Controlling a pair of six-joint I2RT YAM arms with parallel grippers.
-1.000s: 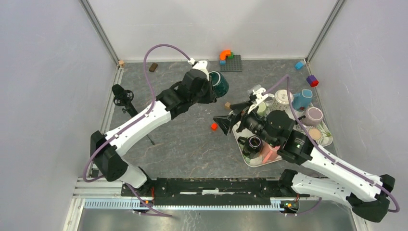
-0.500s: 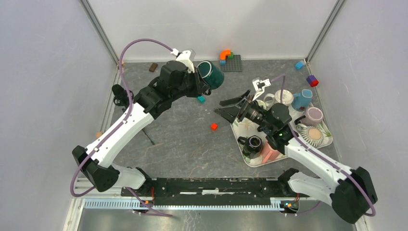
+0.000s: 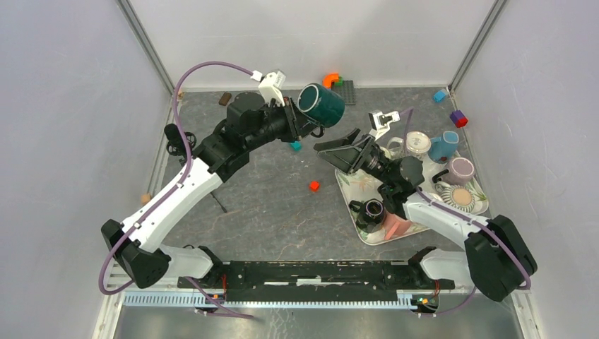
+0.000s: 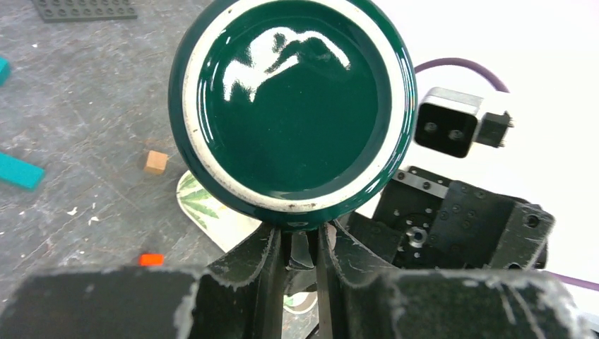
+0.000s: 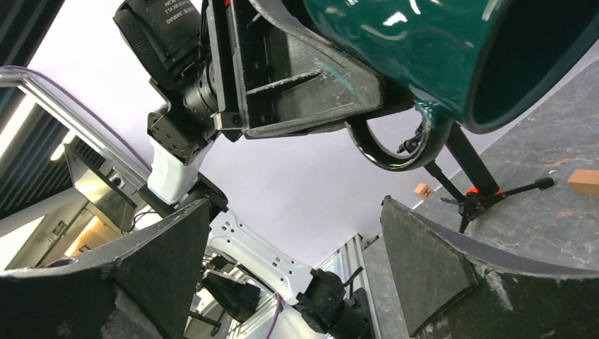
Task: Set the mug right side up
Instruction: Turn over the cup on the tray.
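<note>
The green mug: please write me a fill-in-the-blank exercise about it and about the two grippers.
1. The left gripper holds the green mug in the ____, off the table.
2. The left wrist view shows the mug's ____, not its opening.
3. The right gripper is ____ and holds nothing.
4. The mug's opening shows in the ____ wrist view.

Missing words: air; base; open; right.

The mug point(image 4: 289, 106) was dark green, its base ringed white; the desk point(image 3: 268, 205) grey and veined; the tray point(image 3: 353, 187) leaf-printed.
</note>
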